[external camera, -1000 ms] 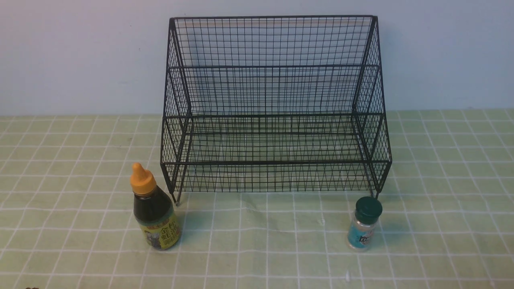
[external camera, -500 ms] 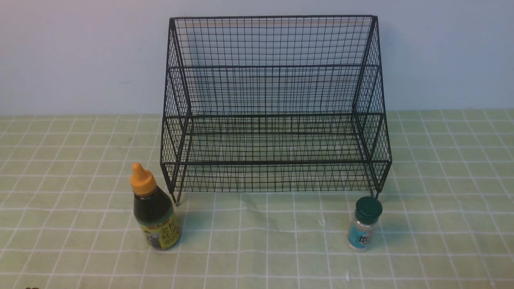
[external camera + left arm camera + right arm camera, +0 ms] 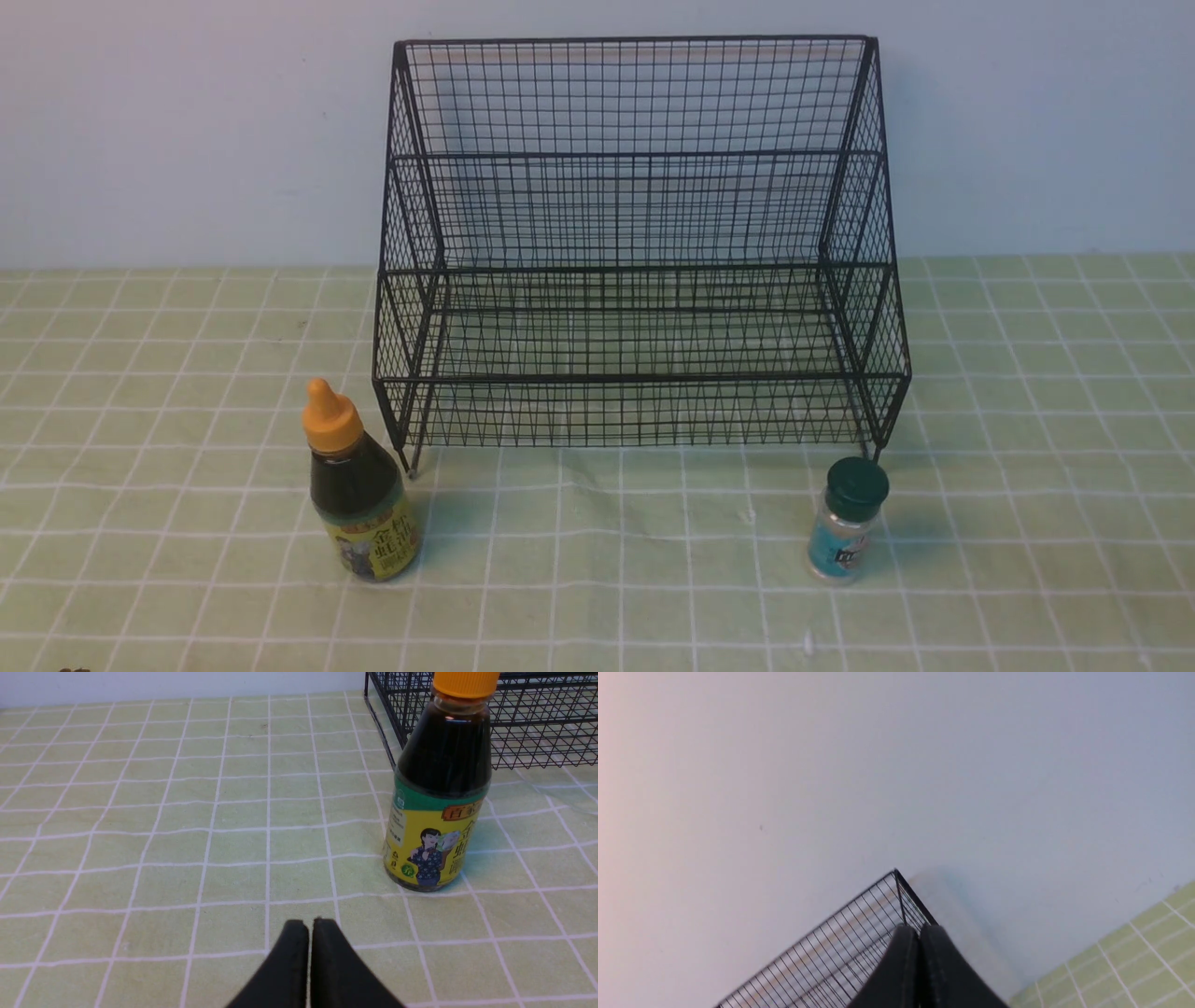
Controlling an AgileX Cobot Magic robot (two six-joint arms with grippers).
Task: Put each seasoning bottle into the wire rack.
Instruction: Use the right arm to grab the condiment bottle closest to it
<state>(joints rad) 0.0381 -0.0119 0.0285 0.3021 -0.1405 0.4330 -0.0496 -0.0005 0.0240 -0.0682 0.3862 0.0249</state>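
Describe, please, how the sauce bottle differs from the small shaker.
The sauce bottle is much taller than the shaker. The sauce bottle has an orange cone cap and yellow label; the shaker a flat green lid, blue label. Both stand upright on the cloth, outside the wire rack.

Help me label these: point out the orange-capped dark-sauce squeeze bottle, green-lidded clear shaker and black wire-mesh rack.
Squeeze bottle (image 3: 355,481): front view, dark body.
Shaker (image 3: 838,551): front view, blue label.
Wire rack (image 3: 635,378): front view, lower front rail.
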